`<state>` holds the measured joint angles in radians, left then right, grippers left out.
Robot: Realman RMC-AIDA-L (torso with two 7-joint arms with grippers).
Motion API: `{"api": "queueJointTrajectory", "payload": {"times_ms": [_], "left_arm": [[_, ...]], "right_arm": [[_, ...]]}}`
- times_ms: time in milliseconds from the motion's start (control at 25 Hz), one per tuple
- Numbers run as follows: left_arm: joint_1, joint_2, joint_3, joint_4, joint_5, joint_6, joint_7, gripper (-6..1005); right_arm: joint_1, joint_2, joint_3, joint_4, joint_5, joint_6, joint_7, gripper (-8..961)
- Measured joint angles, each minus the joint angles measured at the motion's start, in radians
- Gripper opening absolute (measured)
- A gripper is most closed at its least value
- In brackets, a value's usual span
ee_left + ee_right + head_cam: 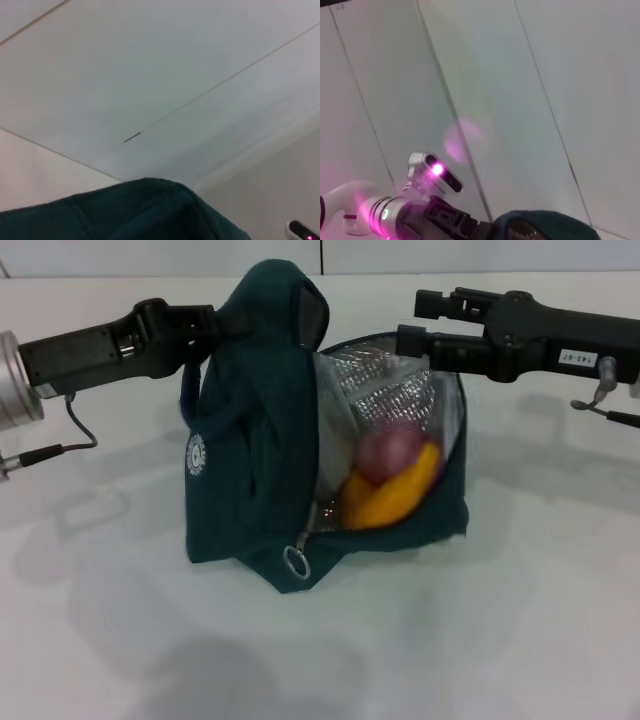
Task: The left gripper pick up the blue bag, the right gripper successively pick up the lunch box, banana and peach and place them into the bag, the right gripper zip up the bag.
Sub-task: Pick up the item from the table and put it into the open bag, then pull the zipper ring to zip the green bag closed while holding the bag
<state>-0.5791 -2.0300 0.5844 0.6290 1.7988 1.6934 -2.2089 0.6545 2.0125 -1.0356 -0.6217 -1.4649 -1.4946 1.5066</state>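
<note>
Bag (255, 430) is the landmark, standing on the white counter (100, 640) with its top corner pulled up high. Left of the bag, the left gripper (215, 325) reaches in level, its fingers clamped on the raised fabric at the bag's top; the left wrist view shows only a fold of that teal cloth (145, 210) against the pale wall. On the bag's left face sits a round white logo (196, 454), and a ring zipper pull (297, 562) hangs at its lower front edge. The bag's mouth gapes toward the right, showing silver foil lining (390, 390). Inside it lie the peach (390, 452) and, just below and touching it, the banana (400, 495). Right of the bag's top, the right gripper (420, 325) hovers above the open rim; its fingers stand open.
</note>
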Motion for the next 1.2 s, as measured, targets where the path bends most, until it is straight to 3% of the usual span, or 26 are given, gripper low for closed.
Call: {"api": "queueJointTrajectory", "payload": {"times_ms": [160, 520, 800, 1200], "left_arm": [[0.001, 0.001, 0.000, 0.000, 0.000, -0.001, 0.000, 42], [0.001, -0.001, 0.001, 0.000, 0.000, -0.002, 0.001, 42], [-0.004, -0.005, 0.006, 0.000, 0.000, -0.001, 0.001, 42], [-0.003, -0.006, 0.006, 0.000, 0.001, 0.003, 0.002, 42]], "right_arm": [[-0.018, -0.003, 0.007, -0.003, 0.020, -0.007, 0.041, 684], [-0.117, -0.016, 0.025, 0.076, 0.017, 0.002, 0.392, 719], [-0.083, -0.005, 0.019, 0.205, 0.016, 0.015, 0.419, 702], [-0.065, -0.002, -0.061, 0.198, 0.011, 0.078, 0.425, 679]]}}
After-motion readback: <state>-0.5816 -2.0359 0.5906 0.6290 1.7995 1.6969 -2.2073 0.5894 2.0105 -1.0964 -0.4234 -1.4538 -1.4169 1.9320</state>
